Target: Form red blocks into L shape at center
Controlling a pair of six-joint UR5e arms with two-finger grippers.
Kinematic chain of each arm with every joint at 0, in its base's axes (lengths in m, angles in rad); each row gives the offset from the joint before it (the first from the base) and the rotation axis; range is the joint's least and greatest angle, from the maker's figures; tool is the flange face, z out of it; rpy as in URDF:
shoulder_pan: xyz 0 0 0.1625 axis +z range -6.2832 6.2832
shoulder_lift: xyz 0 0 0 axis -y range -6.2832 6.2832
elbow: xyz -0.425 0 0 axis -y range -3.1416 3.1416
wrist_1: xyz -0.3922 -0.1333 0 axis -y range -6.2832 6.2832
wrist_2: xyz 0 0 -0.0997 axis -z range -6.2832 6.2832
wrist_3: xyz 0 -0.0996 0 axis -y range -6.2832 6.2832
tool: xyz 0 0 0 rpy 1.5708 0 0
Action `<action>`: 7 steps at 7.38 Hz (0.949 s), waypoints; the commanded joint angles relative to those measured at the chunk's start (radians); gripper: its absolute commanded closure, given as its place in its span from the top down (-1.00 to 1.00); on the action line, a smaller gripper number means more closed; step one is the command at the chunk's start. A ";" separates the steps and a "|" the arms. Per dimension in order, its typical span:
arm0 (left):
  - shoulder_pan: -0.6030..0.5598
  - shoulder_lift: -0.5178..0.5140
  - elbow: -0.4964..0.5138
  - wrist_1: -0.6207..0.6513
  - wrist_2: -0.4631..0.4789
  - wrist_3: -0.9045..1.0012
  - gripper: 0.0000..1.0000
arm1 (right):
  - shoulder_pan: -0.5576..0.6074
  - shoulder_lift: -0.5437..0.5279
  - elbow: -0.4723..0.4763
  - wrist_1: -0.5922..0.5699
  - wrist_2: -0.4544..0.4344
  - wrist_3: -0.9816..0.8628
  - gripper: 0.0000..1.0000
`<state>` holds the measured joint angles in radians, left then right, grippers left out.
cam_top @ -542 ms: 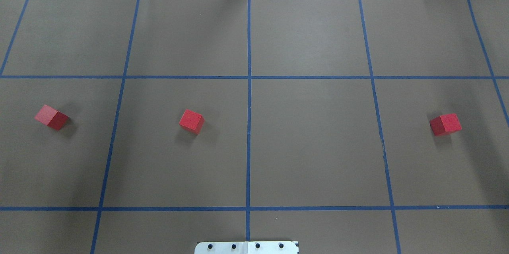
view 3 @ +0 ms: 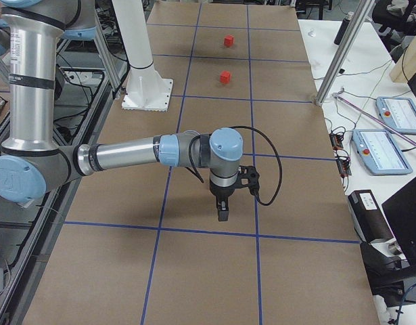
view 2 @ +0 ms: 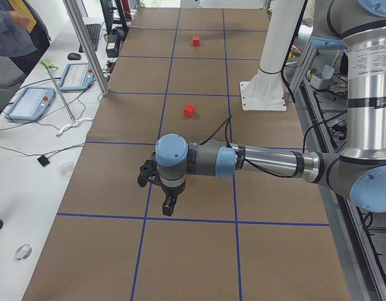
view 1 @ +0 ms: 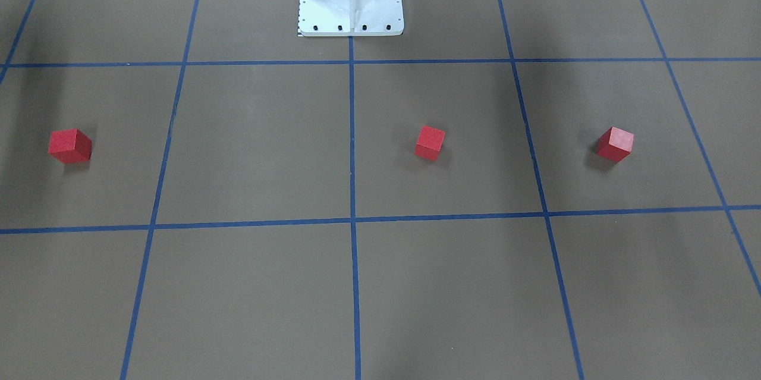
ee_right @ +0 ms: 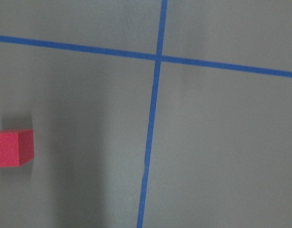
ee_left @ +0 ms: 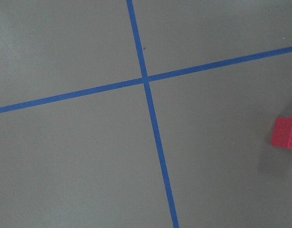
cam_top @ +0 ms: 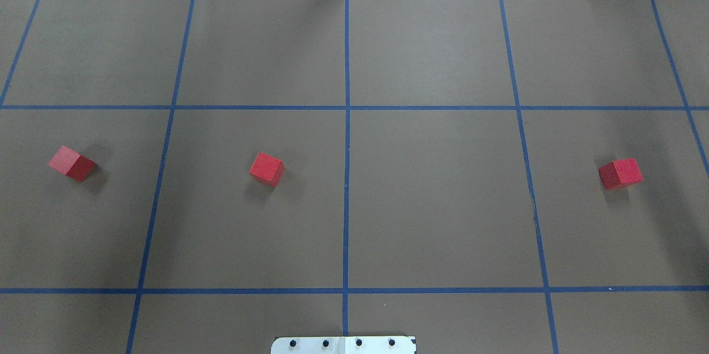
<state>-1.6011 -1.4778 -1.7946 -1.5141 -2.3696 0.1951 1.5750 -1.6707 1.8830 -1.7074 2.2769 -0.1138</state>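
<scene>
inner red block (cam_top: 266,169) is sitting just left of the center tape line (cam_top: 347,204), with left outer red block (cam_top: 72,163) and right outer red block (cam_top: 620,173) lying well apart, far out to either side. left gripper (view 2: 169,204) and right gripper (view 3: 223,212) are hanging above the floor (cam_top: 443,204), jaw spread can't be told. probably starting the first pick: should be turning jaws square to the skewed block faces before dropping straight down.
</scene>
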 commanded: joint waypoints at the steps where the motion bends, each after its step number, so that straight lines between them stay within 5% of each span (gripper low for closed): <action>1: 0.001 -0.035 -0.026 -0.021 -0.003 -0.005 1.00 | 0.000 0.013 -0.013 0.202 -0.001 0.006 1.00; 5: 0.003 -0.134 -0.037 -0.175 -0.011 -0.044 1.00 | -0.001 0.019 0.005 0.227 0.006 0.014 1.00; 7: 0.028 -0.136 -0.017 -0.306 -0.010 -0.153 1.00 | -0.024 0.019 0.007 0.313 0.125 0.116 1.00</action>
<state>-1.5921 -1.6100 -1.8251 -1.7521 -2.3794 0.1112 1.5669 -1.6536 1.8877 -1.4442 2.3329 -0.0590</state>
